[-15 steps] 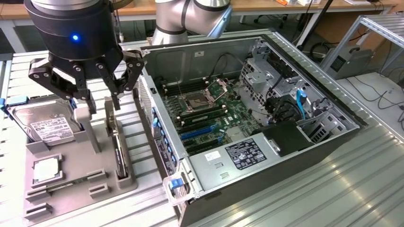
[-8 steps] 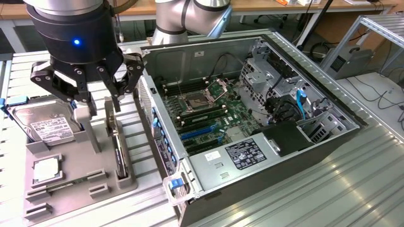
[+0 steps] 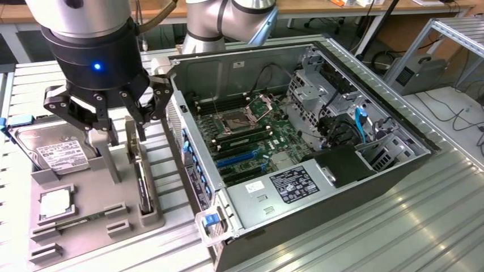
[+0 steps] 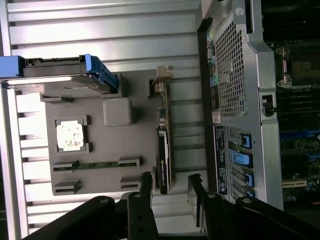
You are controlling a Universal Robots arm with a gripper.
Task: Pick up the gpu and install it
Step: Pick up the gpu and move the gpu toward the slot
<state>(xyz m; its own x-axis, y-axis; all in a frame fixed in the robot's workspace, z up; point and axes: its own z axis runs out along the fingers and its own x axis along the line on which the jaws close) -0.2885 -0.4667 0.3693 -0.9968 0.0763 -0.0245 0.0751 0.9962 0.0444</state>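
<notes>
**A:** Where is the gpu [image 3: 142, 178]?

**B:** In the lower left of the exterior view. It stands on its long edge in a slot of the grey tray [image 3: 83, 212], just beside the open computer case [image 3: 190, 148]. It is not in the case yet.

**A:** And the gripper [image 3: 119, 126]?

**B:** Upper left of the exterior view, hovering over the far end of the card. Its 2 fingers are spread and hold nothing. In the wrist view the gripper [image 4: 170, 192] has 1 finger on each side of the card's line, with a gap showing on both sides.

**A:** So the step in hand is the grasp. How would you do it well?

**B:** I judge 3 things matter. First, keep the card centred between the fingers, so both pads meet it together and do not tip it in its slot. Second, come straight down. The hard drive [image 3: 53, 150] and a grey block [image 3: 106, 158] stand close on the exterior view's left and the case wall is close on the right, so a sideways drift risks a knock. Third, pinch the flat faces of the board, away from the silver bracket [image 4: 162, 80], firmly enough that a thin card cannot swing.

**A:** Any risk?

**B:** Probably a skewed grip, which would leave the card tilted against the blue slots [image 3: 238, 160] on the board.
</notes>
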